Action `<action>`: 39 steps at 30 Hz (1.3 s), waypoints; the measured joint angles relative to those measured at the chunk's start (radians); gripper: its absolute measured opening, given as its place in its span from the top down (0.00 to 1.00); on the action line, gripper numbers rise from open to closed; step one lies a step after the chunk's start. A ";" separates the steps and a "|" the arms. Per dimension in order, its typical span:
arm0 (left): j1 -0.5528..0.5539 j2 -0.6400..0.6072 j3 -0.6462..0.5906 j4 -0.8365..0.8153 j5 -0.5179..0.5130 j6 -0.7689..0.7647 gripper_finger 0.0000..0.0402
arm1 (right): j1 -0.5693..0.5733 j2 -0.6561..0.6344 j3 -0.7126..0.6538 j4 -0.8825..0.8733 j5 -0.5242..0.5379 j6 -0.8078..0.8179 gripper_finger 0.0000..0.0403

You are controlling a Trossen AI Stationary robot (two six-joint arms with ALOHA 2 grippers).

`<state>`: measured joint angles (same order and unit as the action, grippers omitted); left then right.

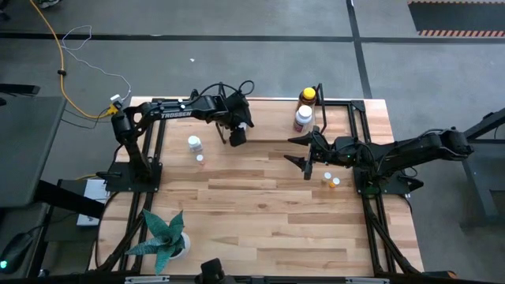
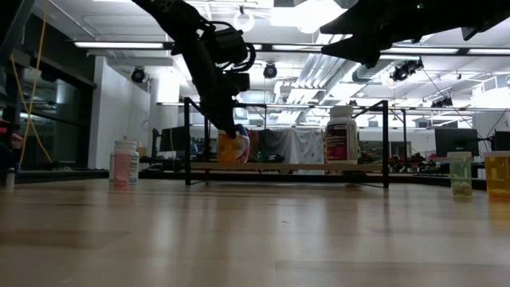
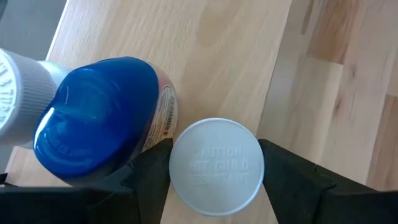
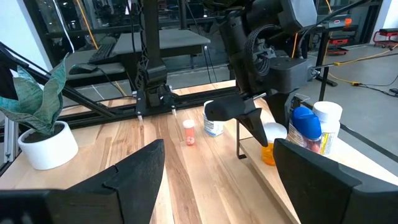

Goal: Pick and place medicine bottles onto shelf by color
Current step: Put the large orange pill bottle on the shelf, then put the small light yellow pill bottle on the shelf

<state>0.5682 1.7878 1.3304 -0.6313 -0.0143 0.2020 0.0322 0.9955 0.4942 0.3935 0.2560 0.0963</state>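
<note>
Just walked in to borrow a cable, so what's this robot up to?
It is sorting medicine bottles onto the shelf. The left gripper holds a white-capped orange bottle at the shelf, beside a blue-capped bottle already there. The right gripper hovers open above the table. More bottles wait on the table.

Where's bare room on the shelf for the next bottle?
Free: the middle of the shelf, between the white-capped bottle held by the left gripper and the white bottle. Crowded: around that gripper, where a blue-capped bottle stands close beside.
</note>
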 joint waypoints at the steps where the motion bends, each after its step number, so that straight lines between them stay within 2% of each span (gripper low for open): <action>1: 0.000 0.000 0.000 0.000 0.000 0.010 0.46 | 0.000 0.000 0.000 0.000 0.000 0.000 0.28; 13: -0.001 0.000 0.000 0.003 -0.021 0.018 0.45 | 0.000 0.000 0.000 0.000 0.000 0.000 0.28; 21: 0.000 0.000 0.012 -0.010 -0.035 0.002 0.32 | 0.000 0.000 0.000 0.000 0.000 0.000 0.28; 28: -0.001 0.000 0.101 -0.057 -0.041 -0.002 0.21 | 0.000 0.000 0.000 0.000 0.000 0.000 0.28; 36: -0.010 -0.003 0.234 -0.174 -0.019 -0.090 0.20 | 0.000 0.000 0.000 0.000 0.000 0.000 0.28; 39: -0.027 -0.016 0.241 -0.194 0.030 -0.089 0.20 | 0.000 0.000 0.000 0.000 0.000 0.000 0.28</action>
<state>0.5409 1.7719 1.5719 -0.8252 0.0157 0.1131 0.0322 0.9955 0.4942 0.3939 0.2562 0.0961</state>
